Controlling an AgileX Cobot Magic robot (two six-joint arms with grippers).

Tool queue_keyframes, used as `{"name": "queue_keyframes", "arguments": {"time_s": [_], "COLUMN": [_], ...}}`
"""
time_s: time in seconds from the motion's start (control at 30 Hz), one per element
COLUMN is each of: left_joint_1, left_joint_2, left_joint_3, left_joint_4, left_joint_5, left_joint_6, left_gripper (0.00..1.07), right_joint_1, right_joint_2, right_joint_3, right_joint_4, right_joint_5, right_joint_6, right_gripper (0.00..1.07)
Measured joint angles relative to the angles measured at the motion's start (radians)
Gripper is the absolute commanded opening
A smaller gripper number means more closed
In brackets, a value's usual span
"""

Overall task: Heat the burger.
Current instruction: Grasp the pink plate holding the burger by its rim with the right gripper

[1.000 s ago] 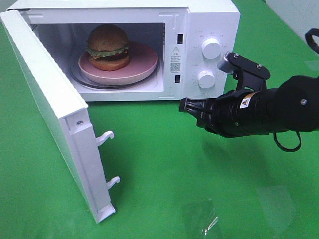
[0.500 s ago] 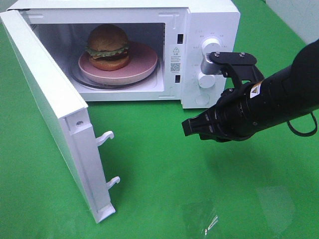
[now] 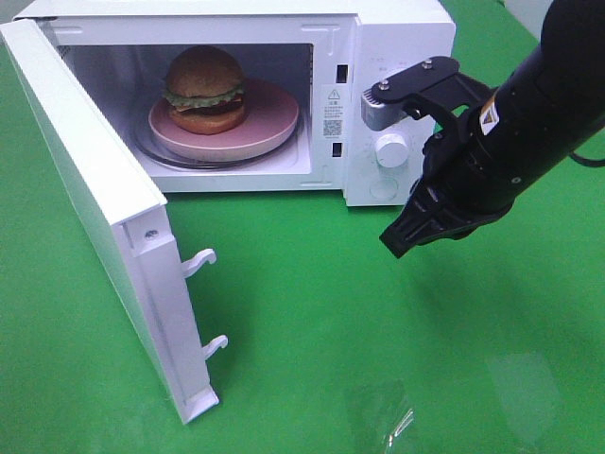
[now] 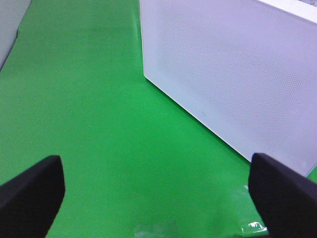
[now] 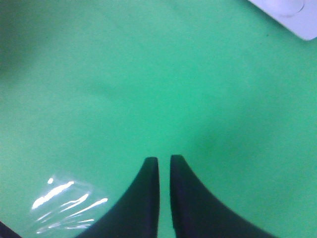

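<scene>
The burger point(image 3: 204, 90) sits on a round pink plate point(image 3: 269, 123) inside the white microwave point(image 3: 397, 38), on the glass turntable. The microwave door point(image 3: 95, 208) stands wide open to the left. My right gripper point(image 3: 395, 241) hangs in front of the control panel, pointing down and left at the green cloth. In the right wrist view the right gripper point(image 5: 164, 161) has only a thin slit between its fingers and holds nothing. In the left wrist view my left gripper point(image 4: 156, 161) is wide open and empty beside a white microwave wall point(image 4: 233, 74). The exterior high view does not show it.
A lower knob point(image 3: 391, 149) shows on the panel; the arm's camera mount covers the upper one. Two door latch hooks point(image 3: 203, 260) stick out of the door's edge. A crumpled clear film point(image 3: 392, 416) lies on the green cloth at the front.
My right arm has risen and swung to the right, from lying level to slanting steeply down. Its tip has moved right, away from the door opening. Burger and door have not moved.
</scene>
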Motion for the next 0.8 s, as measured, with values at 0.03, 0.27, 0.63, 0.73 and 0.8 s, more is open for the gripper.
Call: {"name": "queue_keyframes", "arguments": {"time_s": [0.03, 0.27, 0.63, 0.73, 0.8], "left_joint_1": [0.000, 0.000, 0.000, 0.000, 0.000], "left_joint_2": [0.000, 0.000, 0.000, 0.000, 0.000], "left_joint_3": [0.000, 0.000, 0.000, 0.000, 0.000], "left_joint_4": [0.000, 0.000, 0.000, 0.000, 0.000], "left_joint_5": [0.000, 0.000, 0.000, 0.000, 0.000], "left_joint_6": [0.000, 0.000, 0.000, 0.000, 0.000], "left_gripper": [0.93, 0.93, 0.93, 0.93, 0.93], "right_joint_1": [0.000, 0.000, 0.000, 0.000, 0.000], "right_joint_2": [0.000, 0.000, 0.000, 0.000, 0.000], "right_joint_3": [-0.020, -0.063, -0.064, -0.064, -0.064], "right_joint_4": [-0.019, -0.058, -0.074, -0.074, -0.075], "right_joint_5": [0.019, 0.036, -0.004, -0.019, -0.037], "right_joint_6": [-0.040, -0.325, -0.756, -0.829, -0.907], "right_gripper": [0.10, 0.10, 0.16, 0.18, 0.19]}}
